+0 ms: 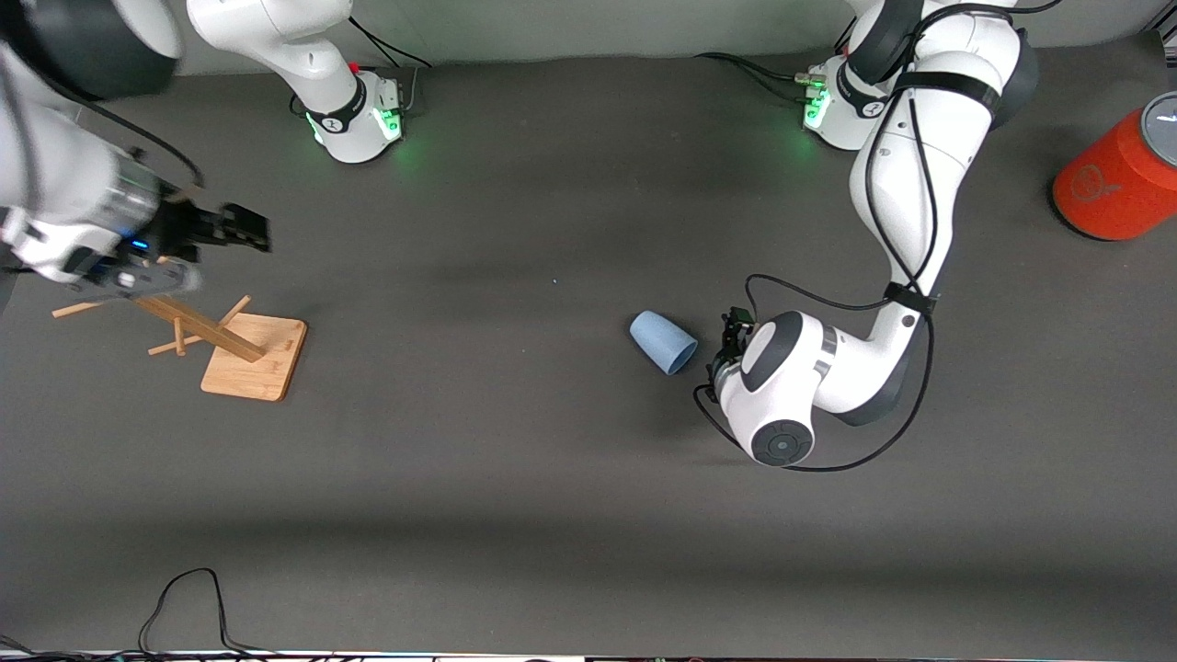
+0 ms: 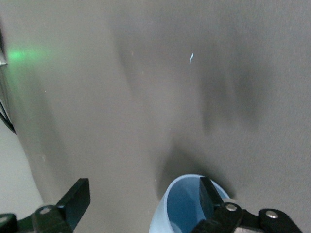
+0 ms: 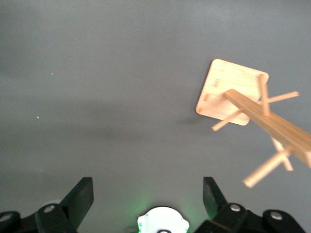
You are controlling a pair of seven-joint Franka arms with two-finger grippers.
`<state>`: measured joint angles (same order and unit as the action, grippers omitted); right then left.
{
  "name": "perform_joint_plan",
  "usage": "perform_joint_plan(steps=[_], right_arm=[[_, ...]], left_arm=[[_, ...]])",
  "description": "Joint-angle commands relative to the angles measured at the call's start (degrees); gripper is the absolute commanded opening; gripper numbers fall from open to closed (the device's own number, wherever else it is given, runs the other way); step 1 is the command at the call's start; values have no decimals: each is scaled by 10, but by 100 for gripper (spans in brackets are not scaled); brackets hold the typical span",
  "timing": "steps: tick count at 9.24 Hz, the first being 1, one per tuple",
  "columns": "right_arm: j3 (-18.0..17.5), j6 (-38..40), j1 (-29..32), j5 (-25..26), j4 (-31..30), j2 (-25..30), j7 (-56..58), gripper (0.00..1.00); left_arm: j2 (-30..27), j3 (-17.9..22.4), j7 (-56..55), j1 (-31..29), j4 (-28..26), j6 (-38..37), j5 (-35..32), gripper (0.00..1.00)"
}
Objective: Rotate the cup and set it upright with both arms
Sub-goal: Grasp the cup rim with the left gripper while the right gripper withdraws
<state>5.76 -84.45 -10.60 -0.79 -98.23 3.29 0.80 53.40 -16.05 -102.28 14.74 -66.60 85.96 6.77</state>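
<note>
left gripper (image 2: 141,201) released, both fingers still short of your cup (image 1: 663,341), which lies sideways on the bench (image 1: 515,478); right gripper (image 3: 146,196) released, moving high up near the wooden rack (image 1: 241,354).

cup (image 1: 663,341): small, pale blue, tapered, no handle | pose: tipped on its side on the surface | mouth: facing left pincer (image 2: 141,201) | place: just beside left pincer, no finger at the rim yet
</note>
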Motion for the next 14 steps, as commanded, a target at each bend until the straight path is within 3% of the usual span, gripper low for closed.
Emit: perform_joint_plan(steps=[1, 2, 5, 6, 11, 13, 14], right_arm=[[-11, 14, 12, 10, -8, 18, 13, 100], [-10, 10, 13, 10, -7, 14, 12, 100], [15, -12, 8, 2, -7, 3, 10, 100], [15, -10, 8, 2, -11, 5, 16, 100], [17, -2, -5, 3, 56, -56, 10, 100], [18, -2, -4, 3, 54, -57, 10, 100], [18, -2, -4, 3, 55, -58, 10, 100]], left_arm=[[14, 3, -24, 27, 30, 2, 8, 99], [15, 4, -27, 35, 30, 21, 8, 90], [19, 3, -35, 42, 34, 26, 8, 4], [19, 3, -30, 42, 33, 27, 9, 0], [7, -14, -20, 42, 56, 14, 11, 0], [-9, -7, -99, 76, 94, 12, -10, 0], [-17, -7, -161, 102, 95, 17, -60, 0]])
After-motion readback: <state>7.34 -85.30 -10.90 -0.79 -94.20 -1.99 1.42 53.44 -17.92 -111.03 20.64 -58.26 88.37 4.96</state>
